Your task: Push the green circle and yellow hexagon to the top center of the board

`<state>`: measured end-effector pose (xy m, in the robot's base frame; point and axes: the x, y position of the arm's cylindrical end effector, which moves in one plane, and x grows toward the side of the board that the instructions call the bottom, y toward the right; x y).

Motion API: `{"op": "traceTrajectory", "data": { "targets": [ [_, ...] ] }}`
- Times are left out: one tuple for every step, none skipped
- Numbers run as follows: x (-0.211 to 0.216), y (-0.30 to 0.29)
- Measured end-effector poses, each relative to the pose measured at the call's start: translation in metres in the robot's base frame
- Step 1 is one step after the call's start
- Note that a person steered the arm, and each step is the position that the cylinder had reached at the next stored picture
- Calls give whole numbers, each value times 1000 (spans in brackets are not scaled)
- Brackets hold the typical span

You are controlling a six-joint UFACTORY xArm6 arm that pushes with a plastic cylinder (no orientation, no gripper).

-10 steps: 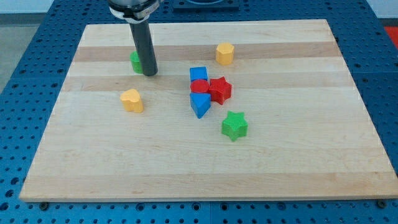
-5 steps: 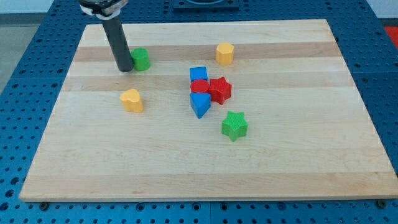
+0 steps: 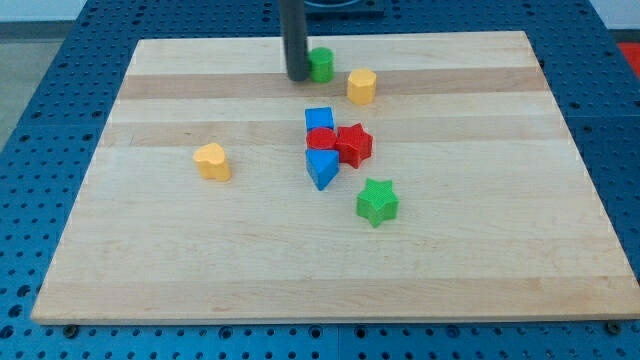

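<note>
The green circle (image 3: 321,64) sits near the view's top centre of the wooden board (image 3: 150,250). My tip (image 3: 298,76) touches its left side; the dark rod rises out of the view's top. The yellow hexagon (image 3: 362,86) stands just right of and slightly below the green circle, a small gap apart from it.
A blue cube (image 3: 319,119), a red circle (image 3: 320,139), a red star (image 3: 353,144) and a blue triangle (image 3: 322,167) cluster at the middle. A green star (image 3: 377,202) lies below them. A yellow heart (image 3: 212,161) sits at the left.
My tip has swept right and up along the board, pushing the green circle from the upper left to the top centre beside the yellow hexagon. The other blocks have not moved.
</note>
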<state>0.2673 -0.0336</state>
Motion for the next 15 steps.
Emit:
{"op": "traceTrajectory", "data": {
  "targets": [
    [-21,21],
    [-24,18],
    [11,2],
    [55,3],
    [88,23],
    [94,72],
    [89,104],
    [77,99],
    [60,93],
    [49,92],
    [42,92],
    [44,92],
    [45,88],
    [45,77],
    [45,62]
  ]
}}
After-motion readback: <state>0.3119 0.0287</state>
